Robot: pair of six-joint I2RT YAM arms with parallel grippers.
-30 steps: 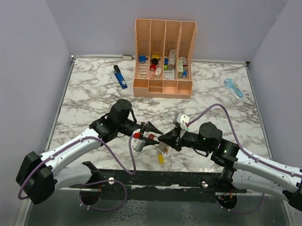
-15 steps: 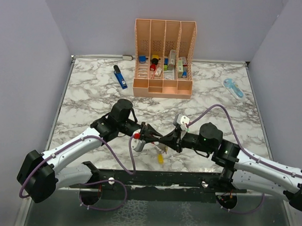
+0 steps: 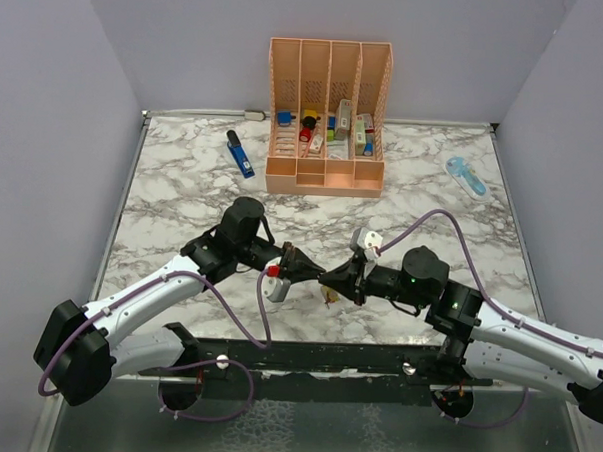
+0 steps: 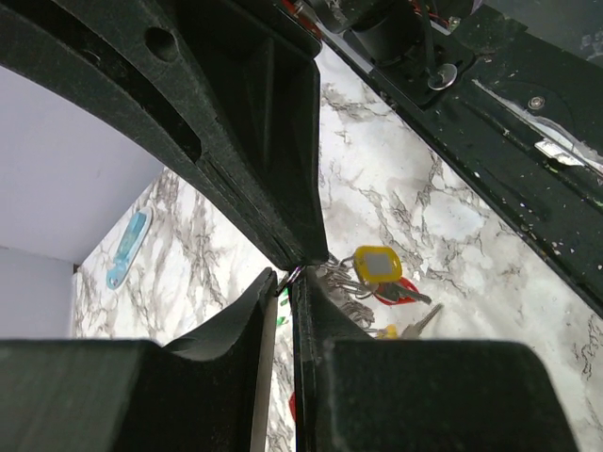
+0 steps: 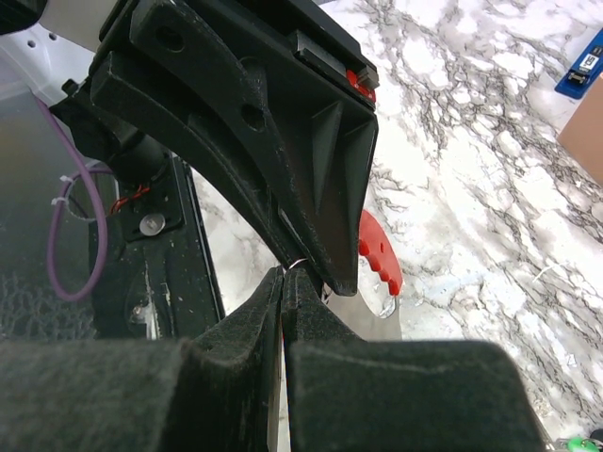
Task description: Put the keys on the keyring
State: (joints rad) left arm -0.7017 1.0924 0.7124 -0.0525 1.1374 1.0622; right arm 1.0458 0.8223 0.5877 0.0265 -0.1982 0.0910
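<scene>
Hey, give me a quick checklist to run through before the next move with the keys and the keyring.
1. Right gripper shut: ok.
2. Left gripper holding anything: yes, a slim gap shows between its jaws.
3. Keys in view: ok, a yellow-tagged bunch.
4. Keys on the keyring: ok, the left wrist view shows them together.
5. Room between the grippers: not ok, they are tip to tip.

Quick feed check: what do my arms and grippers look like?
Left arm and right arm: white links, black joints, a looping purple cable each. Left gripper and right gripper: matte black, wedge-shaped fingers. Green light on the right wrist.
</scene>
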